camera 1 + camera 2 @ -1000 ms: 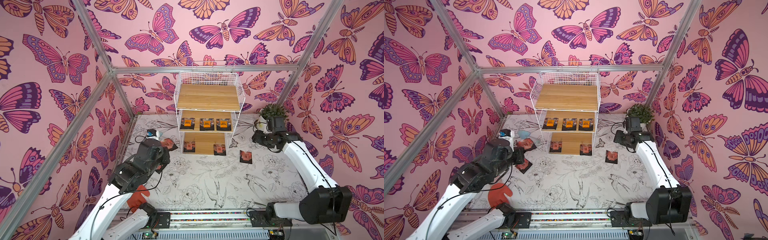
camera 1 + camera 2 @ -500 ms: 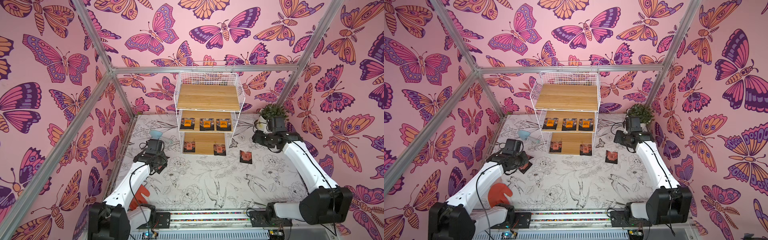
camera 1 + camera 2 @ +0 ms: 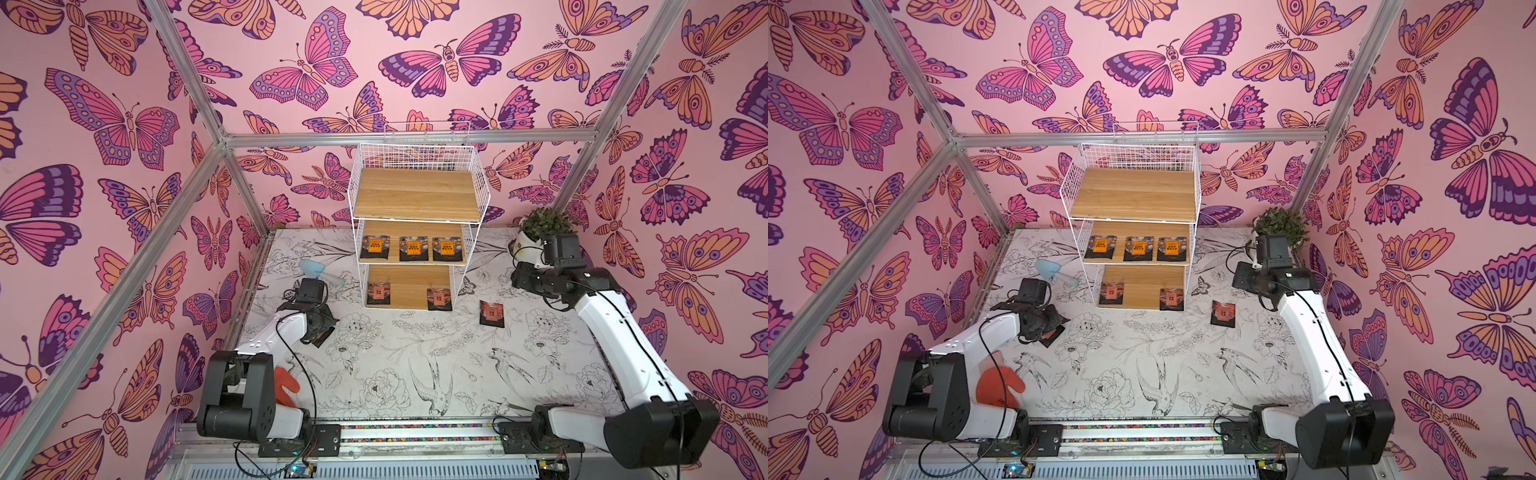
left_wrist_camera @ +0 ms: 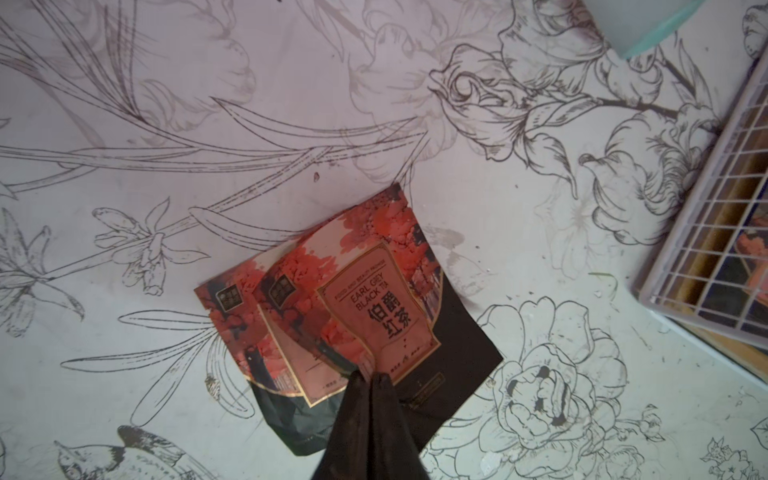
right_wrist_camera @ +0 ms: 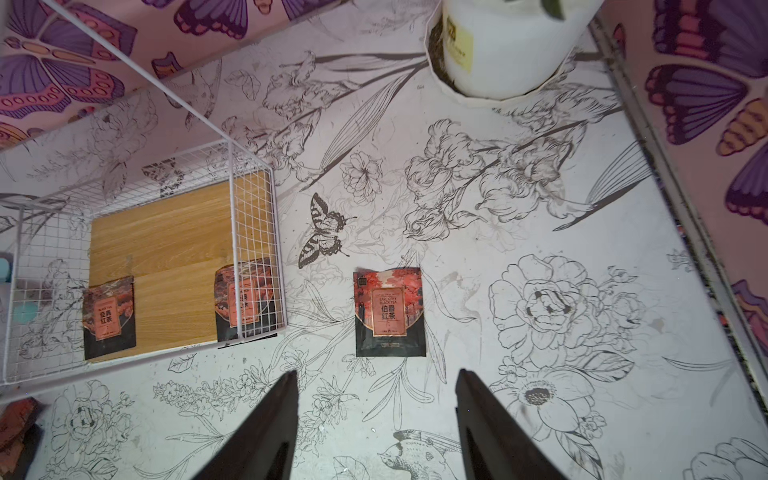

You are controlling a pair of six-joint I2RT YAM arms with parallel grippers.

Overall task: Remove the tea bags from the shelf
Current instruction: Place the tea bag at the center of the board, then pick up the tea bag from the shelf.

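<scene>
Tea bag (image 4: 374, 307) pinched in closed left jaws, atop another bag (image 4: 232, 320); right jaws apart.

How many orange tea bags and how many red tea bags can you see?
Orange tea bags: 3, all on the shelf
Red tea bags: 5, two on the shelf, three off it
Total: 8

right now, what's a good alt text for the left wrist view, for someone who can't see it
The left end effector, its dark jaws pressed together, pinches the edge of a reddish-pink Earl Grey tea bag that overlaps a second tea bag on the flower-print table. A corner of the white wire shelf shows at one edge.
</scene>
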